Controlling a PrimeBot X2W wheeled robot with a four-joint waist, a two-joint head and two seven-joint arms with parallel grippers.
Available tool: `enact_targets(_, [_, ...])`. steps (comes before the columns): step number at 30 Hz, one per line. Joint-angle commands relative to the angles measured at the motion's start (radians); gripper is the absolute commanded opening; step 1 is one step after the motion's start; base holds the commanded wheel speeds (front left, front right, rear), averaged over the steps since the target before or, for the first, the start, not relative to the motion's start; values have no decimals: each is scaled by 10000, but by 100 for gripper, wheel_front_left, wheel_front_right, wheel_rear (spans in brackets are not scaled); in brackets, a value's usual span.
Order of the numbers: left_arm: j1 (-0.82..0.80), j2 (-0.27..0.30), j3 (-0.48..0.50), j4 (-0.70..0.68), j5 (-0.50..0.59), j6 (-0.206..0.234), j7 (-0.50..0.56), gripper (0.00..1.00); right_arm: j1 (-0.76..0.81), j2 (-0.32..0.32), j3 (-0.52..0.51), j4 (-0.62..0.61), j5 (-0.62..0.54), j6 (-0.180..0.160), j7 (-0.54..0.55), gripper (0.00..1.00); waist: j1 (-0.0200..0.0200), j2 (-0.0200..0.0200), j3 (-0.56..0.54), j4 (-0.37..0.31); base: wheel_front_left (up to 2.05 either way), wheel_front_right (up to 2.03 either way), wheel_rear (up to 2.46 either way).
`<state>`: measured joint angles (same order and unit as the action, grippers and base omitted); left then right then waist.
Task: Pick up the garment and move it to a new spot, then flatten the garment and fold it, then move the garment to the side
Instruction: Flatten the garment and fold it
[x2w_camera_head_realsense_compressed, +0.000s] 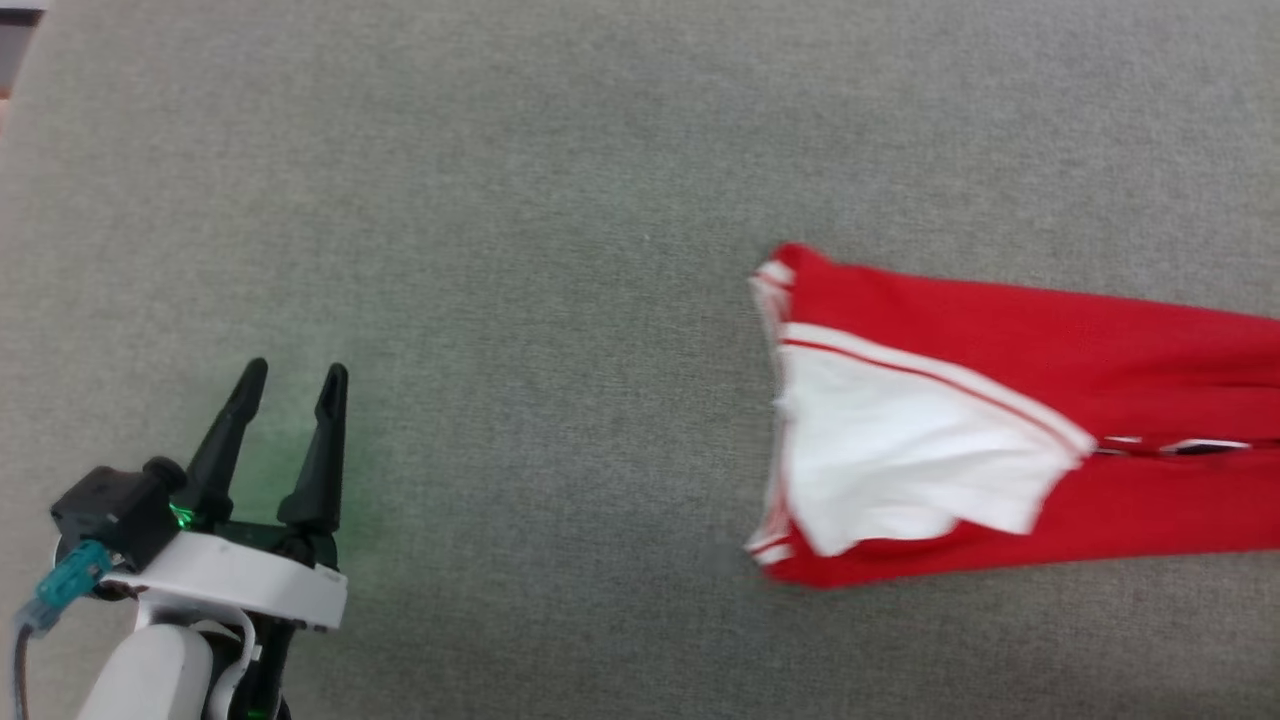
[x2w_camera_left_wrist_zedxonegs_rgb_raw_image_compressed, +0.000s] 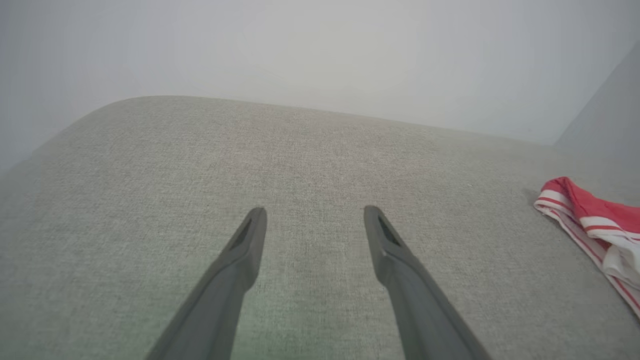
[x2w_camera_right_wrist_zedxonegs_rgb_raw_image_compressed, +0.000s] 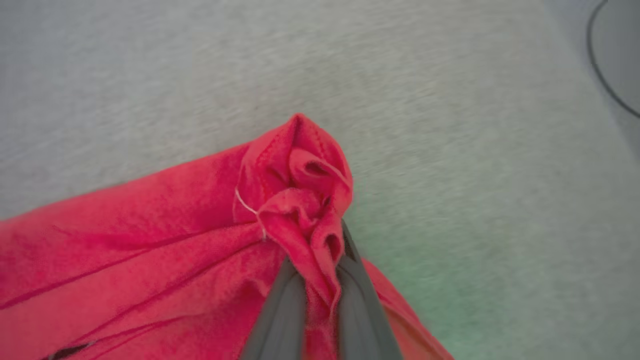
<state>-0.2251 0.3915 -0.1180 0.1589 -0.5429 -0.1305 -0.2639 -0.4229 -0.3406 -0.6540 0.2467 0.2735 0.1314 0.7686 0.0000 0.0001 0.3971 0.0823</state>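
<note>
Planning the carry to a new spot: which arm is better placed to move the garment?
Right. The right gripper is shut on a bunched red fold of the garment, as its wrist view shows. The left gripper stands open over bare grey upholstery, well apart from the garment's striped edge.

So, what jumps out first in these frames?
The bright red jersey T-shirt with white sleeves lies at the right of the grey fabric surface in the head view. The right gripper is shut on a bunched red fold of it; the left gripper hovers open, lower left.

garment (x2w_camera_head_realsense_compressed: 1000, 320) on cushion (x2w_camera_head_realsense_compressed: 500, 200), perhaps, left claw (x2w_camera_head_realsense_compressed: 298, 368) well leftward
</note>
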Motion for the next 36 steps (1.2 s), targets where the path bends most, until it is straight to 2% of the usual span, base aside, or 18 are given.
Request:
enact_targets(1, [-57, 52, -27, -34, -34, 0, 7, 100, -112, -137, -287, 169, -157, -15, -180, 0, 0, -1, 100, -108, 0, 0, 0])
enact_targets(4, [-79, 112, -125, -42, -60, 0, 7, 100, -262, -397, -707, 501, -394, -15, -671, 0, 0, -1, 116, -191, 0, 0, 0])
enact_targets(7, [-28, 125, -184, -13, -94, 0, 7, 100, -295, -426, -484, 764, -561, -15, -996, 0, 0, -1, 73, -305, 0, 0, 0])
enact_targets(10, [36, 96, -233, 55, -94, 0, 7, 100, -351, -360, 2, 819, -361, -13, -1187, 0, 0, -1, -59, -416, 0, 0, 0])
enact_targets(13, [71, 32, -272, 116, -85, 0, 7, 100, -70, -336, 903, 519, -49, -13, -1295, 0, 0, -1, -231, -505, 0, 0, 0])
enact_targets(19, [152, -106, -355, 296, -56, 0, 7, 100, 565, -302, 2847, -1287, 1161, -13, -868, 0, 0, -1, -481, -595, 0, 0, 0])
enact_targets(24, [160, -262, -362, 318, -90, 0, 7, 100, 1214, 250, 4271, -3544, 1782, -13, 85, 0, 0, -1, -583, -472, 0, 0, 0])
enact_targets(25, [160, -262, -362, 318, -90, 0, 7, 100, 1214, 250, 4271, -3544, 1782, -13, 85, 0, 0, -1, -583, -472, 0, 0, 0])
enact_targets(27, [141, -366, -385, 362, -112, 0, 7, 100, 1350, 704, 5134, -4484, 1964, -12, 520, 0, 0, -1, -608, -349, 0, 0, 0])
enact_targets(28, [141, -366, -385, 362, -112, 0, 7, 100, 1350, 704, 5134, -4484, 1964, -12, 520, 0, 0, -1, -608, -349, 0, 0, 0])
enact_targets(36, [-163, -595, -509, 421, -210, 0, 7, 100, 904, 1383, 7282, -4989, 1855, -12, 521, 0, 0, -1, -453, 124, 0, 0, 0])
